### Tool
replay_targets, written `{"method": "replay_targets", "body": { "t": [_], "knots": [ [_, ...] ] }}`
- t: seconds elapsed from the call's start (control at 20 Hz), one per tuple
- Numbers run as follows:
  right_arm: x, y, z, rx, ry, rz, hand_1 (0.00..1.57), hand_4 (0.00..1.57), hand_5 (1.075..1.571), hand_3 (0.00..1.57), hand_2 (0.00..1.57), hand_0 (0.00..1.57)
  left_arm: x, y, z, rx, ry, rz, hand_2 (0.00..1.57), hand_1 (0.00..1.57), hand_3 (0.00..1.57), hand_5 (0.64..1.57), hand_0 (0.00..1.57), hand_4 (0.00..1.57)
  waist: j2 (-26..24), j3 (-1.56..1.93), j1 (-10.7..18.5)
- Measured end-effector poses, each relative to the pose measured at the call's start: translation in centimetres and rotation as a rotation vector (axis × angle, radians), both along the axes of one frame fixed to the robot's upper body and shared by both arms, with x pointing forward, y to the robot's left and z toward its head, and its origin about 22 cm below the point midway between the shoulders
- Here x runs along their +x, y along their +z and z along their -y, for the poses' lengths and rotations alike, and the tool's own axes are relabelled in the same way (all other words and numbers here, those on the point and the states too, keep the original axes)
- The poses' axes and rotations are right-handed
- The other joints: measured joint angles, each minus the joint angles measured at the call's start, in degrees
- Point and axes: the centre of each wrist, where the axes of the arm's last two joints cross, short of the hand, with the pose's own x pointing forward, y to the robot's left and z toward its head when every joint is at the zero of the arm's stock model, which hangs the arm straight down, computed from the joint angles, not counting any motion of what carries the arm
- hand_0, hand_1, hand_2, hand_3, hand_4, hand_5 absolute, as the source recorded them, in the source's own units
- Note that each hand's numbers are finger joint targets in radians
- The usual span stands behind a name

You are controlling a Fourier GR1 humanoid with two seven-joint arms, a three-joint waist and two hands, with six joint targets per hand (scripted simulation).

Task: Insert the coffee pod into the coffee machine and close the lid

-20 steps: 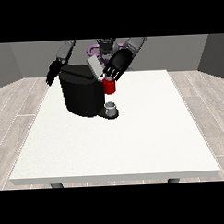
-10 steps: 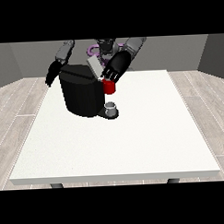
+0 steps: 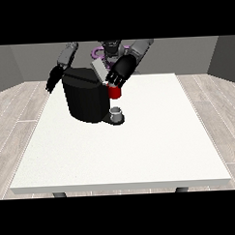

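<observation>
1. From the front we see the black coffee machine [image 3: 85,99] on the white table [image 3: 140,152], its grey lid [image 3: 100,70] raised.
2. The hand at the view's right [image 3: 118,75] rests above a red thing at the machine [image 3: 114,91]; whether its fingers are spread or curled, we cannot tell.
3. The hand at the view's left [image 3: 53,78] hangs beside the machine with straight fingers.
4. A grey thing [image 3: 117,112] sits at the machine's base.

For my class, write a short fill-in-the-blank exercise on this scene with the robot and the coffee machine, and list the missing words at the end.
1. The coffee machine is ______ in colour.
2. It stands on a white ______.
3. The hand at the view's right is just above a ______ thing at the machine.
4. The hand at the view's left hangs off the machine's ______ side in this view.

Missing words: black; table; red; left
</observation>
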Motion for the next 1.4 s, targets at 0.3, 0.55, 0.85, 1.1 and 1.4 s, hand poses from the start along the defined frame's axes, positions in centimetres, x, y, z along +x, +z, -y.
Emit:
{"method": "replay_targets", "body": {
  "t": [0.3, 0.55, 0.85, 1.1, 1.4],
  "knots": [
    [0.2, 0.1, 0.0, -0.011, 0.002, -0.013, 0.0, 0.14, 1.571, 0.0, 0.0, 0.0, 0.0, 0.0, 0.4, 0.02, 0.014, 0.034, 1.23, 1.21, 1.13, 1.571, 1.21, 0.0, -0.54, -0.01, -0.11],
    [-0.1, 0.1, -0.2, -0.004, 0.007, -0.006, 0.0, 0.0, 1.571, 0.0, 0.0, 0.0, -0.1, -0.2, -0.5, 0.091, 0.026, 0.06, 1.19, 1.16, 1.07, 1.571, 1.16, 0.0, -0.36, 0.02, -0.56],
    [-0.2, 0.0, -0.9, -0.007, 0.002, 0.015, 0.0, 0.0, 1.571, 0.0, 0.0, 0.0, -0.1, 0.3, -1.0, 0.126, 0.022, 0.091, 1.14, 1.12, 0.98, 1.571, 1.12, 0.0, 1.04, 0.06, -0.71],
    [0.0, 0.7, -0.8, -0.007, 0.014, 0.013, 0.0, 0.0, 1.571, 0.0, 0.0, 0.0, -0.1, 0.5, -1.8, 0.094, 0.032, 0.123, 1.18, 1.21, 0.96, 1.571, 1.21, 0.0, 1.83, 0.04, -1.48],
    [-0.1, 0.7, -1.2, -0.013, 0.015, 0.017, 0.0, 0.04, 1.571, 0.0, 0.0, 0.0, -0.1, 1.0, -1.8, 0.07, 0.025, 0.16, 1.2, 1.22, 0.98, 1.571, 1.22, 0.0, 2.08, -0.03, -2.09]
  ]
}}
